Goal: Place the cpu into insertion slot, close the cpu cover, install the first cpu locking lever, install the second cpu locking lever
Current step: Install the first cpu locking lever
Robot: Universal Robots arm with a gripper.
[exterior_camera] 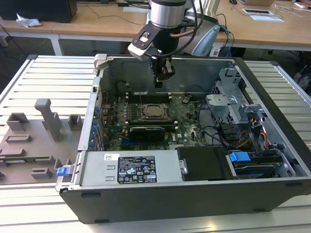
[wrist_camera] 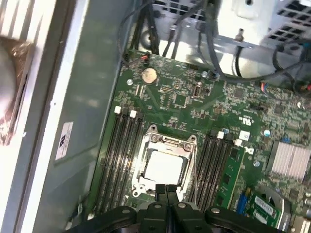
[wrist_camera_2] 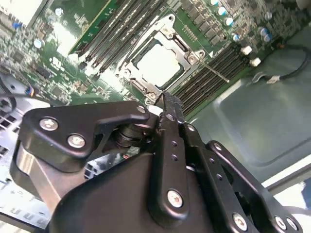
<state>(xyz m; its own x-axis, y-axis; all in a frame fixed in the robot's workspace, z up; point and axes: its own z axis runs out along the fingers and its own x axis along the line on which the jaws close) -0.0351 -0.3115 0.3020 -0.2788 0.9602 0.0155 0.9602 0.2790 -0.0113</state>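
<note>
Pale square cpu [wrist_camera: 164,167] sits beneath the lowered silvery frame cover [wrist_camera: 141,167]. The black end effector [wrist_camera: 167,190], pinched narrow and empty, seems at lever-latching, which demands precise contact.

No print can be read on the power supply label [exterior_camera: 137,169].

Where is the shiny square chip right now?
The chip sits in its socket on the green board, between two banks of long black slots; in the exterior view the hand hangs above it.
</note>
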